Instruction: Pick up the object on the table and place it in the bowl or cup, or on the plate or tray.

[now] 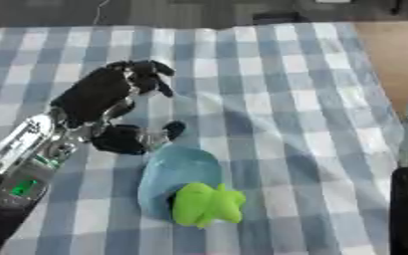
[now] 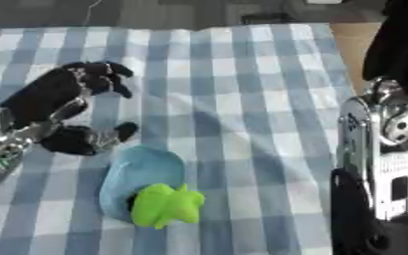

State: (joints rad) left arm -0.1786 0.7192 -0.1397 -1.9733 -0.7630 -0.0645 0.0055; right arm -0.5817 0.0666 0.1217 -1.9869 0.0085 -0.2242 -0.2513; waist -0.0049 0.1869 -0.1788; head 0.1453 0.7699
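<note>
Your left hand (image 1: 103, 92) hovers above the checked tablecloth (image 1: 268, 99), fingers curled, thumb apart, holding nothing. Just below it, the bright green toy (image 1: 206, 203), lumpy with short points, lies at the mouth of the tipped pale blue cup (image 1: 177, 172).

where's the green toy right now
The green toy lies low in both eye views, about centre in the left one and left of centre in the right one, at the mouth of the tipped light blue cup on the checked tablecloth, just below the left hand.
</note>
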